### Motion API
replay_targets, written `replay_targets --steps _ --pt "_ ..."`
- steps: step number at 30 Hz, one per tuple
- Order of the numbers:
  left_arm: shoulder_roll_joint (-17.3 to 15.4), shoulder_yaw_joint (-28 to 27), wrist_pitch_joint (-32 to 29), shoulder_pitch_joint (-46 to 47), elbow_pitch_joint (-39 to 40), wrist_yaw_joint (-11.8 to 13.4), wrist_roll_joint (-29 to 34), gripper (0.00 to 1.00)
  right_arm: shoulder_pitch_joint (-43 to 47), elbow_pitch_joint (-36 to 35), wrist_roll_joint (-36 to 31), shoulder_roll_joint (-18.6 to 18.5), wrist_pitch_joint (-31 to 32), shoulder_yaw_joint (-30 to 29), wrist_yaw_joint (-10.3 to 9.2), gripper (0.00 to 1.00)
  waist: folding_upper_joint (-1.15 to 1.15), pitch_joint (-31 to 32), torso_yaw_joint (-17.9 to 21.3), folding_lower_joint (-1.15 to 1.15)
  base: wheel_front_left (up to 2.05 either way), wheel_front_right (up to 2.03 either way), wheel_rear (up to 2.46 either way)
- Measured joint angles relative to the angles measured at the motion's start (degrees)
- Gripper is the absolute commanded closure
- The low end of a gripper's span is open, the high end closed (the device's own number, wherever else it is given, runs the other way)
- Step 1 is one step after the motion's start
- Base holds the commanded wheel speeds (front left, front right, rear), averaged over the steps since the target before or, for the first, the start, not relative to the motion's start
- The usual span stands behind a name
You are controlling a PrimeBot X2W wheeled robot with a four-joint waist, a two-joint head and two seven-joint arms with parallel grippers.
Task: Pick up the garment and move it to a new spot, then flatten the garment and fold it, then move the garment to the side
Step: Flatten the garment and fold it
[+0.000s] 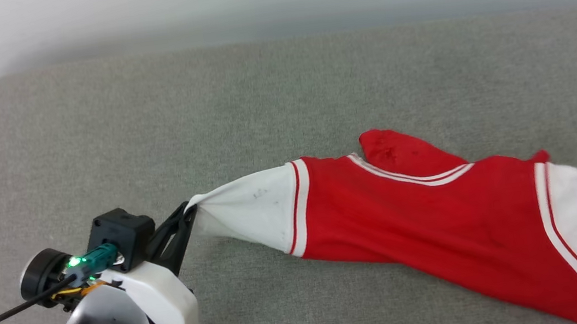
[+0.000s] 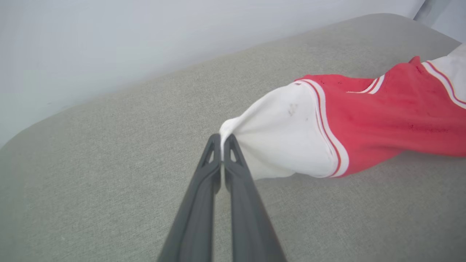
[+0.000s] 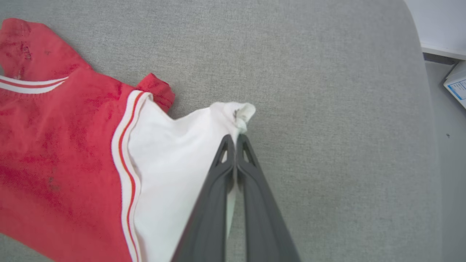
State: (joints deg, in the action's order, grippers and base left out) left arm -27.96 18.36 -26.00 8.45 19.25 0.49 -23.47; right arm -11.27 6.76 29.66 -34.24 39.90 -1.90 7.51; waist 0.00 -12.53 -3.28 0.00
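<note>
The garment [image 1: 410, 213] lies stretched out long across the grey fabric surface [image 1: 205, 111], red body in the middle and a white sleeve at each end. The left gripper [image 2: 222, 142] has its fingers pinched tight on one sleeve tip, drawn to a point. At the far end, the right gripper [image 3: 236, 140] fingers are clamped together on the other sleeve's cuff.
</note>
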Motion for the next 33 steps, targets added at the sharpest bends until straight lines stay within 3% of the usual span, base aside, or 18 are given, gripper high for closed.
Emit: replay_targets --steps 9,18,24,33 --pt "-2.6 -3.7 0.9 0.5 3.6 0.0 -0.9 1.0 1.9 -11.8 2.8 0.3 2.3 -8.5 0.0 1.0 0.0 7.5 1.5 0.0 0.0 0.0 0.0" --pt "-4.9 -9.4 1.7 2.2 7.5 1.7 -1.6 1.0 -0.6 -20.6 4.1 0.6 2.5 -13.5 0.0 1.0 0.0 12.8 3.2 0.0 0.0 0.0 0.0" --pt "-5.1 -14.1 4.0 5.4 9.3 2.6 -4.1 1.0 -5.9 -23.1 4.7 -0.1 -0.9 -14.1 0.0 1.0 0.0 13.3 3.8 0.0 0.0 0.0 0.0" --pt "-9.0 -21.2 5.0 13.9 8.6 3.0 -4.9 1.0 -18.3 -21.5 5.6 -0.9 -6.7 -10.5 0.0 1.0 0.0 10.9 4.3 0.0 0.0 0.0 0.0"
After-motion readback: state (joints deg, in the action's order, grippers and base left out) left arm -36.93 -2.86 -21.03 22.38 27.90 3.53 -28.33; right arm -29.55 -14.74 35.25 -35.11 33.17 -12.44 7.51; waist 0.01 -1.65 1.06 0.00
